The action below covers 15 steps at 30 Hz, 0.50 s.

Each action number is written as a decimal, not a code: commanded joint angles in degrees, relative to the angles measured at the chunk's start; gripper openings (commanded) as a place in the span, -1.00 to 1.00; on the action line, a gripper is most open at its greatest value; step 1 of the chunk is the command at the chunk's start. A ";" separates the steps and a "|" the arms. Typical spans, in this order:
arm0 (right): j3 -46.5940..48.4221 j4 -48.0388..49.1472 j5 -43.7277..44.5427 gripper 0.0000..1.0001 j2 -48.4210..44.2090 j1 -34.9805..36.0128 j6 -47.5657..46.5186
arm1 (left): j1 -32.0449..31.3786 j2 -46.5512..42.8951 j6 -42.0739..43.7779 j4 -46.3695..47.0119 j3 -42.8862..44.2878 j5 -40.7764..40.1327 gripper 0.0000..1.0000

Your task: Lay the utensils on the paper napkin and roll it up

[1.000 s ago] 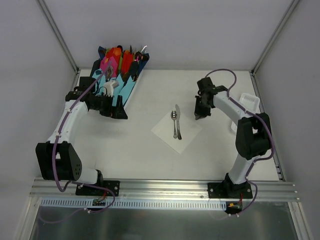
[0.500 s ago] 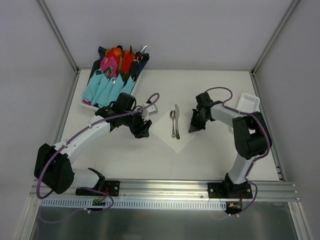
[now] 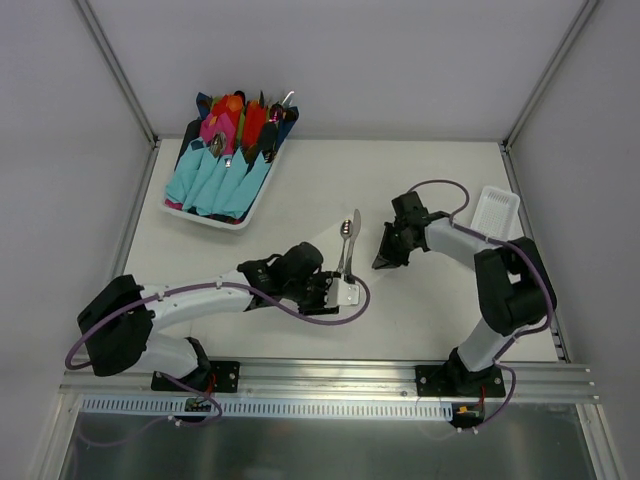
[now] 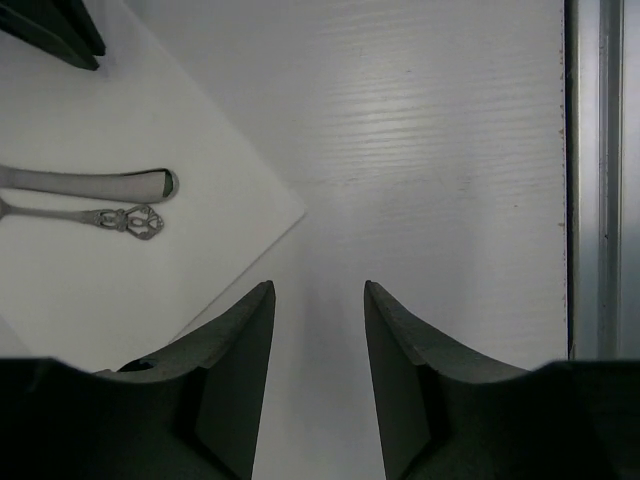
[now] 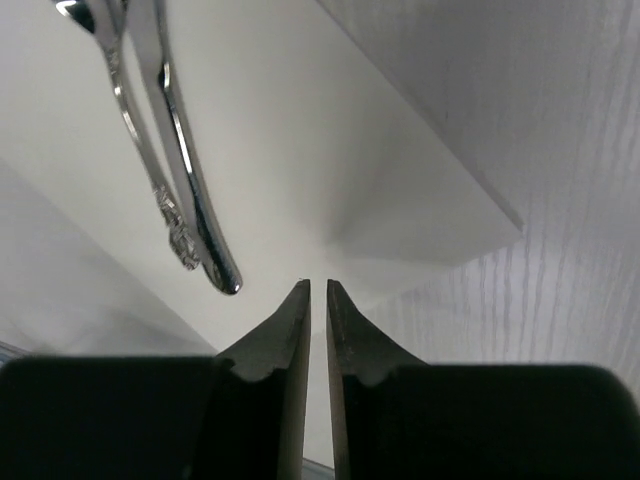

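Observation:
The paper napkin (image 3: 368, 262) lies as a white diamond mid-table, with two utensils (image 3: 349, 243) side by side on it. In the left wrist view their handle ends (image 4: 120, 198) rest on the napkin (image 4: 90, 290), whose near corner is just ahead of my left finger. My left gripper (image 4: 317, 297) is low over the bare table beside that corner, open, with nothing between the fingers. My right gripper (image 5: 318, 287) is shut to a thin slit, tips down on the napkin (image 5: 300, 130) near its right corner, close to the utensil handles (image 5: 185, 205). Whether it pinches any paper cannot be told.
A white tray (image 3: 213, 218) at the back left holds several light-blue, pink and red napkin bundles (image 3: 222, 165). A small white ribbed tray (image 3: 497, 212) sits at the right edge. The metal rail (image 4: 590, 180) runs along the table's near edge.
My left arm swung from the bundle tray across to the napkin's near corner, its jaws narrowing. My right gripper came down and nearer, onto the napkin's right side.

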 commanded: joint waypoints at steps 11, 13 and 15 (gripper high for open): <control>6.42 -9.39 -1.93 -0.54 -15.75 -0.06 -2.64 | -3.82 7.30 17.59 14.00 -4.65 -0.99 -0.31; 4.84 -9.65 -1.66 -0.53 -17.42 -0.50 -3.17 | -3.82 8.88 19.08 14.27 -4.39 -0.55 -0.35; 3.78 -9.57 -2.27 -0.53 -18.30 -1.47 -3.34 | -3.82 10.10 19.79 15.50 -4.56 -0.11 -0.36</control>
